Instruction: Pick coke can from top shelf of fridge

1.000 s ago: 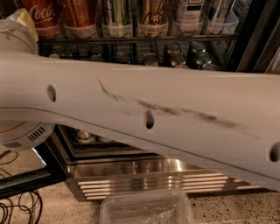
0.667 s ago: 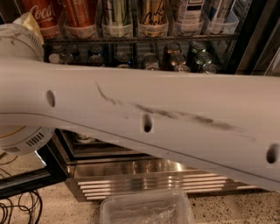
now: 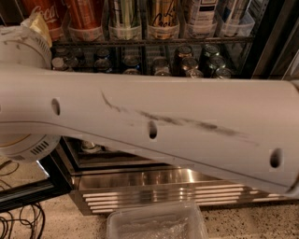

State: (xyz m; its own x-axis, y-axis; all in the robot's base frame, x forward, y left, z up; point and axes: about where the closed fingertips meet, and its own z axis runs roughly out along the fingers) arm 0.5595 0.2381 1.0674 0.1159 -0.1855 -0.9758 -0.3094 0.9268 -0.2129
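The coke can (image 3: 46,16), red with part of its white script showing, stood at the far left of the top shelf (image 3: 154,42) of the fridge (image 3: 267,42). It sat upright in a clear plastic tray, and its top was cut off by the upper edge of the view. A cream-coloured part of the robot covered its lower left side.

Just to its right stood an orange-red can (image 3: 86,16) in its own tray. Further right along the same rack came a pale green can (image 3: 124,16), a gold can (image 3: 162,16), then two white and blue containers (image 3: 201,14).

Below the rack, the round tops of dark cans and bottles (image 3: 187,58) on a lower level were visible.

A thick white arm link (image 3: 187,126) ran across the whole middle of the view, from left to right, sloping slightly downward. It carried dark scuff marks and several small oval holes. It hid most of the fridge's interior. At its left end were rounded white joint housings (image 3: 23,46).

The gripper lay outside the camera's view, so nothing could be told of how wide its fingers stood or whether it held anything.

Under the arm, the fridge's ribbed stainless-steel base grille (image 3: 163,189) showed. In front of it, on the speckled floor (image 3: 247,224), sat a clear plastic container (image 3: 154,224). Black cables (image 3: 18,224) lay on the floor at lower left.
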